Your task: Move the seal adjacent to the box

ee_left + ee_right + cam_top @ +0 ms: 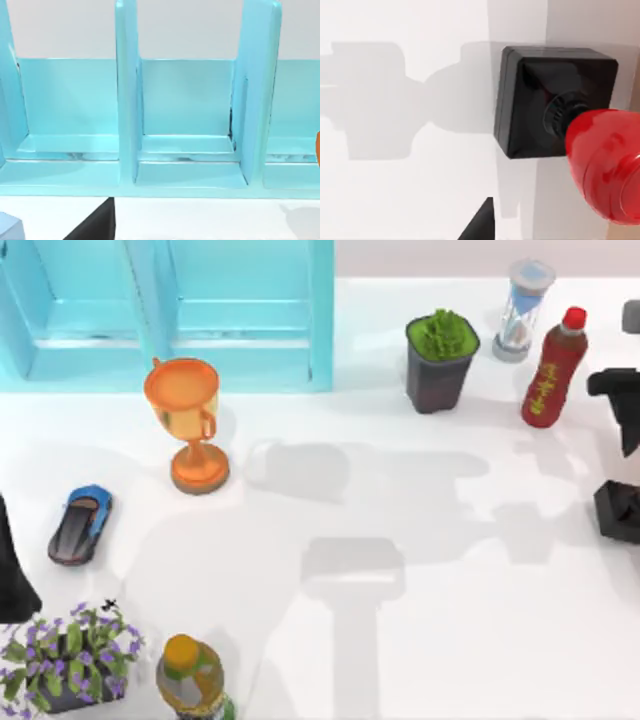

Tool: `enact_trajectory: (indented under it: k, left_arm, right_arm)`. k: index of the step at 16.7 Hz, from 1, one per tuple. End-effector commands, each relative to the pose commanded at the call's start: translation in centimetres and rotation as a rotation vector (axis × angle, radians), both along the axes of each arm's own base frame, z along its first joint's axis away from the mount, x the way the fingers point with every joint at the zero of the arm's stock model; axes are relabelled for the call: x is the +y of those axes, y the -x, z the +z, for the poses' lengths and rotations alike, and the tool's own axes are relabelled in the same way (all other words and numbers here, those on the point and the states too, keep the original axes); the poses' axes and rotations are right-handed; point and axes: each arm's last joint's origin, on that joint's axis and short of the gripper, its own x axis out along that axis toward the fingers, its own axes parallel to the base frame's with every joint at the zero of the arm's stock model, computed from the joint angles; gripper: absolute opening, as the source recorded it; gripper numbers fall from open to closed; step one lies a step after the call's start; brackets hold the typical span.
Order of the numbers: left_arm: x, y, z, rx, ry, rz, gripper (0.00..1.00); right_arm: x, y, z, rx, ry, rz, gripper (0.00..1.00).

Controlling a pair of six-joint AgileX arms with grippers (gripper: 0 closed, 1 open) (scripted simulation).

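Black-based seal (555, 100) stood right below the right wrist, far across the tabletop (420, 620) from the box (170, 310); claw's opening I couldn't tell.

An orange trophy (188, 425) was seen standing just before the shelf. A toy car (80, 524) lay at left; a potted plant (441, 359), hourglass (524, 310) and red bottle (553, 368) were grouped at back right.
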Motion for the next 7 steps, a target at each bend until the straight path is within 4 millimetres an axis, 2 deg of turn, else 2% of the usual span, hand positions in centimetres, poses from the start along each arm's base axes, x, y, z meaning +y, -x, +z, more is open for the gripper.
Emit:
enact_trajectory:
  k: [1, 2, 7]
  left_arm:
    - [0.00, 0.00, 0.00, 0.000, 0.000, 0.000, 1.00]
    - [0.00, 0.00, 0.00, 0.000, 0.000, 0.000, 1.00]
    - [0.00, 0.00, 0.00, 0.000, 0.000, 0.000, 1.00]
  right_arm:
    - [0.00, 0.00, 0.00, 0.000, 0.000, 0.000, 0.98]
    - [0.00, 0.00, 0.00, 0.000, 0.000, 0.000, 1.00]
    - [0.00, 0.00, 0.00, 0.000, 0.000, 0.000, 1.00]
